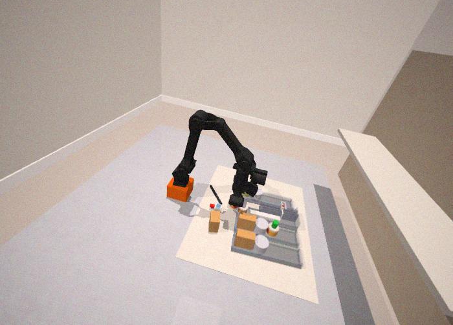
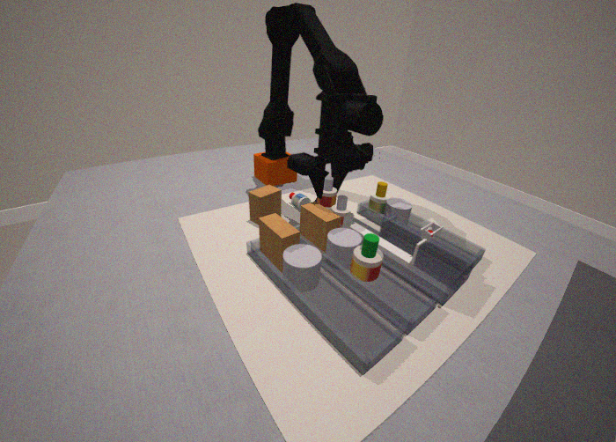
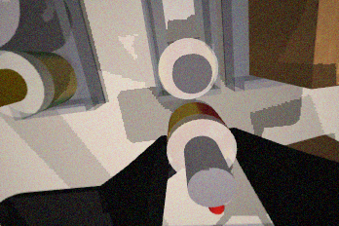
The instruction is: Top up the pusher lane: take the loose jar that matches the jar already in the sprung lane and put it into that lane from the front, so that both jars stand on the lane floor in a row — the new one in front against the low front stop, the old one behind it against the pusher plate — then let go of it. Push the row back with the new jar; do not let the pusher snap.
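Wrist view: fingers clamp the grey-capped jar (image 3: 202,153).

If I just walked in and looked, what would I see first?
First, the tall black robot arm bending down from its orange base block at the back of the cream mat. Its gripper is shut on a small jar with a grey cap and a red and yellow band, right in front of a matching grey-capped jar at the mouth of a grey lane. Nearby, a bright green-capped jar stands out in the grey tray.
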Robot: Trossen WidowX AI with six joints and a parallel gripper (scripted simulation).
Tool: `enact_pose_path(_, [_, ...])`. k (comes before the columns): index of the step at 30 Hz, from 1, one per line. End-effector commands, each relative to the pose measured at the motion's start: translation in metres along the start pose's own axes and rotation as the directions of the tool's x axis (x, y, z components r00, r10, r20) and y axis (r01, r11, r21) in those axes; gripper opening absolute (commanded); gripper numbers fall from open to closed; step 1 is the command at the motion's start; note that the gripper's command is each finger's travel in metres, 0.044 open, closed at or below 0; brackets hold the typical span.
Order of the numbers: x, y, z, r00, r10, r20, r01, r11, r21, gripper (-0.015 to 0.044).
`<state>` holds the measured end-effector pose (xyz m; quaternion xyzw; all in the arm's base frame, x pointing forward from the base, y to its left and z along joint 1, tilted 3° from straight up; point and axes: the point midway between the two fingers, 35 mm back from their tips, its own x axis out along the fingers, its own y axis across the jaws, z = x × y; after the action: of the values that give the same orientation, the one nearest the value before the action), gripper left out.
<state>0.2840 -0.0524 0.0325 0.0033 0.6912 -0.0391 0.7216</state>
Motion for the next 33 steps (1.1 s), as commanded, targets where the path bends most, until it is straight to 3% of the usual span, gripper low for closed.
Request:
enact_pose_path(1, [0.002,0.001,0.000,1.000,0.003,-0.003,-0.003,1.000,-0.003,0.0000])
enact_pose_path(33, [0.002,0.000,0.015,1.000,0.003,-0.002,-0.003,1.000,-0.003,0.0000])
